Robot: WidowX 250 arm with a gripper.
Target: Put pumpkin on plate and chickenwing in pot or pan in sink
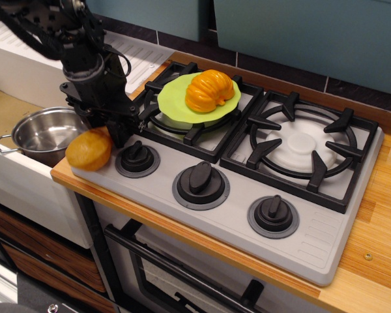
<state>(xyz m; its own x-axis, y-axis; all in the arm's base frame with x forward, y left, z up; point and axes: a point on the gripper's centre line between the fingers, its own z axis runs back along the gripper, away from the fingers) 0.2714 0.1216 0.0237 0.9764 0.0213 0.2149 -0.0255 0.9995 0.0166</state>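
Note:
The bright-orange ribbed pumpkin [210, 91] lies on the lime-green plate [173, 98], which rests on the back-left burner grate. The golden-brown chickenwing [88, 150] rests at the stove's front-left corner, over the counter edge next to the sink. My black gripper [113, 130] stands right above and behind it, and its fingers seem shut on the thin end, which is hidden. The shiny steel pot [45, 134] stands empty in the sink [26, 189], just left of the chickenwing.
The grey stove top [313, 241] carries three black knobs [201, 179] along its front and a second black grate [304, 147] at the right. A ridged white drainboard [140, 59] lies behind my arm. A wooden counter [384, 215] runs along the right.

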